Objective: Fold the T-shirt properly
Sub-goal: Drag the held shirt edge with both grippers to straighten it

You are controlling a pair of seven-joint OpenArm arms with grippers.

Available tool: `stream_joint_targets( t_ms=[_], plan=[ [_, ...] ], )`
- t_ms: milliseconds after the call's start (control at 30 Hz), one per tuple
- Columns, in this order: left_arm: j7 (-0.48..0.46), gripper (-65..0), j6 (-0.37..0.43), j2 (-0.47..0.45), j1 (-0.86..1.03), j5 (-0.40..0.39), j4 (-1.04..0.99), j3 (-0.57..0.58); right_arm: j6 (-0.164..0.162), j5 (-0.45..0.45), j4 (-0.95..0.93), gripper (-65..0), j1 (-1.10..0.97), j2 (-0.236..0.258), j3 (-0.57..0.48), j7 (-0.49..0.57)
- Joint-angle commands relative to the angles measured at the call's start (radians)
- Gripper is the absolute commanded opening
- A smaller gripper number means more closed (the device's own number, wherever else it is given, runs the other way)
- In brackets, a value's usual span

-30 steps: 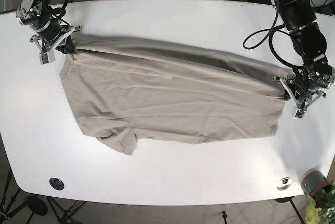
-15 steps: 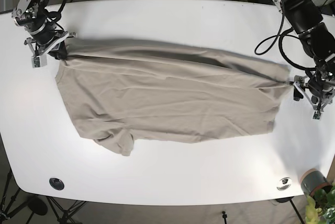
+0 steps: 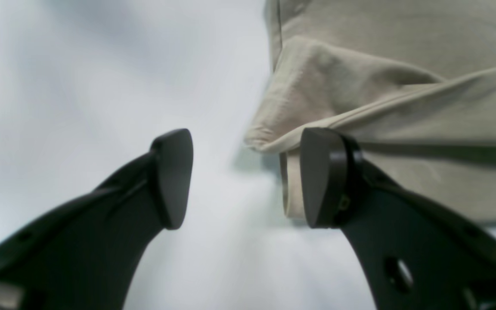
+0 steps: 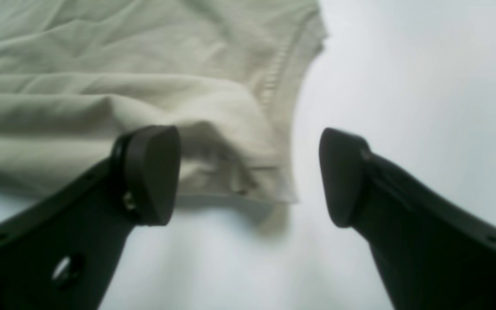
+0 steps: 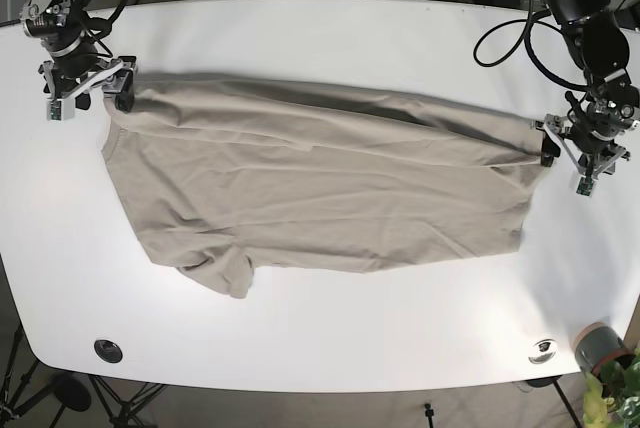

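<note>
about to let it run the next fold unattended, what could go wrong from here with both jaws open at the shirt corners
1. The left gripper has its jaws open, and the T-shirt corner reaches only partway between them, so closing now may catch only an edge, or nothing.
2. The right gripper also stands open, with cloth behind just one jaw; an uneven grab could skew the fold.
3. The sleeve is bunched at the near edge and could get folded in as a lump.
</note>
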Motion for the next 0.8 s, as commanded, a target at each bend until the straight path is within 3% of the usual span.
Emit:
stream_joint_targets(
  t_ms=[0,200,433,767],
  plan=[
    [-0.024,-27.6,0.002,0.007,-0.003,-0.014,0.042,0.008,0.005,0.023,0.019,-16.0,0.005,0.015,0.029,0.02],
    [-0.024,-27.6,0.002,0.039,-0.003,-0.012,0.023,0.011,0.005,0.098,0.013,-16.0,-0.006,0.017,0.033,0.019],
    [-0.028,-27.8,0.003,0.045,0.006,-0.008,0.017,0.017,0.005,0.098,-0.101,-16.0,0.006,0.021,0.033,0.019],
    [-0.127,-28.5,0.003,0.04,0.005,-0.004,-0.095,0.018,0.007,0.101,-0.227,-18.1,0.04,0.037,0.032,0.019]
  ],
)
